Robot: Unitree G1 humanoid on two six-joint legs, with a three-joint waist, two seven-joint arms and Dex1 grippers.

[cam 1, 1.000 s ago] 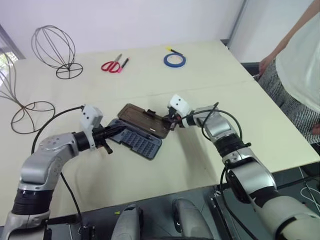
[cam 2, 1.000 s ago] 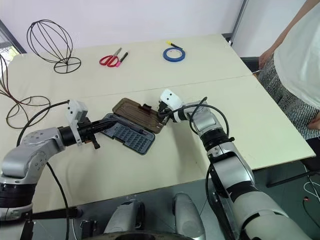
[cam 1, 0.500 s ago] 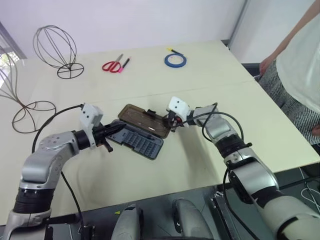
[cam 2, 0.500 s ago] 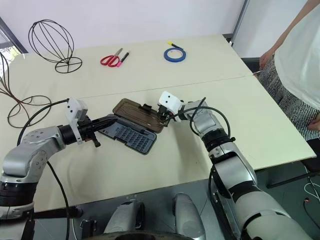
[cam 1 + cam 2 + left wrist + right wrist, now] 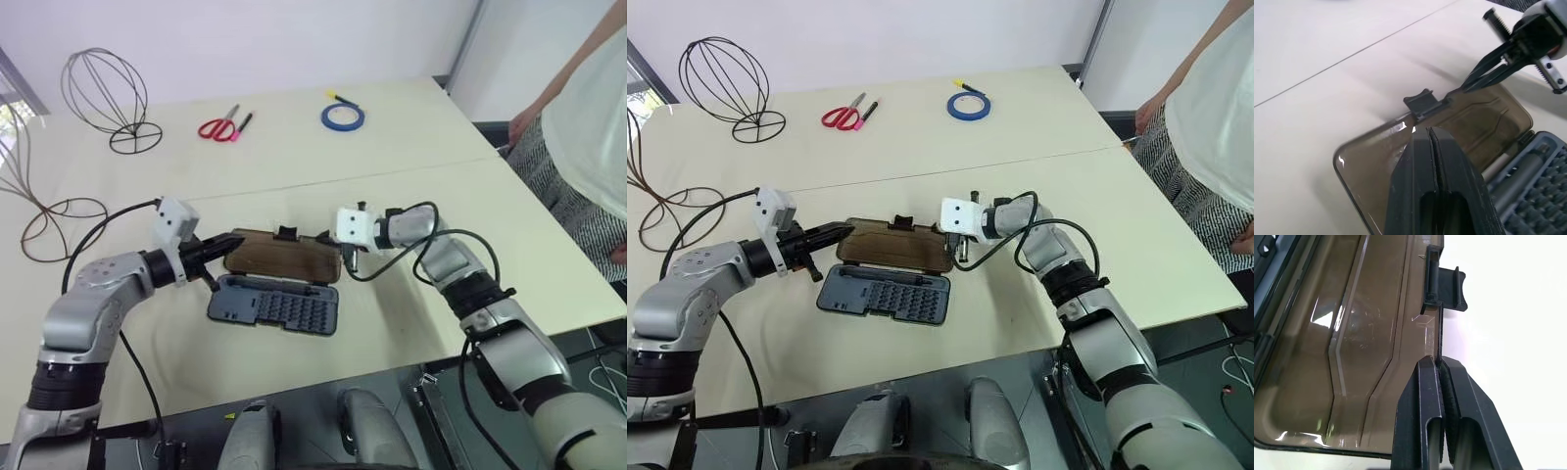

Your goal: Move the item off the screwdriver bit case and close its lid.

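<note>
- No brand, label or writing can be read on anything.
- The flat dark grey plastic screwdriver bit case (image 5: 274,308) lies open on the cream counter (image 5: 411,176), its rows of small bits showing.
- Its smoky brown translucent lid (image 5: 284,257) stands tilted up on the far side, black latch tab (image 5: 286,233) on its upper edge.
- The right wrist view shows the right end effector (image 5: 1440,368) clenched on the lid's thin edge beside the tab.
- The left wrist view shows the left end effector (image 5: 1430,134) clenched with nothing between its fingers, its tips above the lid's left part.
- The tall dark wire balloon-shaped frame (image 5: 39,196) stands at the counter's far left edge, well apart from the case.
</note>
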